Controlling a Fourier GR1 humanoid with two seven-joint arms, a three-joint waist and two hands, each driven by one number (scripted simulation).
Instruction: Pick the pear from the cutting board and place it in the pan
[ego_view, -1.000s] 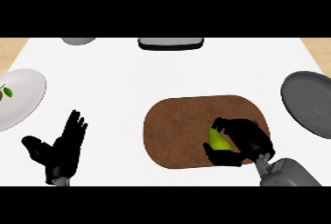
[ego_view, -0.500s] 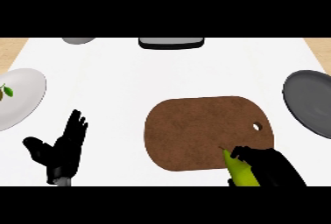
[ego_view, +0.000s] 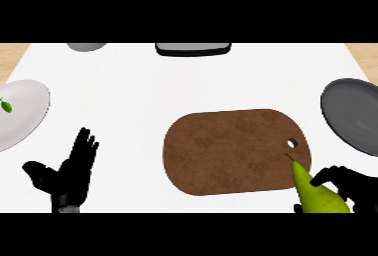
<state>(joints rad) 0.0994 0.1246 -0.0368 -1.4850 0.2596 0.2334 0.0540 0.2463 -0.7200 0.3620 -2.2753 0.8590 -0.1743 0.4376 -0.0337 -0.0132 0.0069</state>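
Yellow-green and narrow end up, the pear (ego_view: 316, 194) is held in the right hand (ego_view: 353, 186), whose black fingers and thumb curl round its fatter lower half at the view's bottom edge. The pear's thin tip pokes out above the hand and overlaps the near right corner of the brown cutting board (ego_view: 229, 150). Most of the board spreads up and to the left of that hand, and a small hole (ego_view: 292, 143) in it lies just above the pear's tip. The dark grey pan (ego_view: 353, 117) lies further up from the hand, at the right edge, apart from the board. The left hand (ego_view: 70, 172) rests open, fingers up, holding nothing, with a white plate (ego_view: 22, 112) above it and to its left
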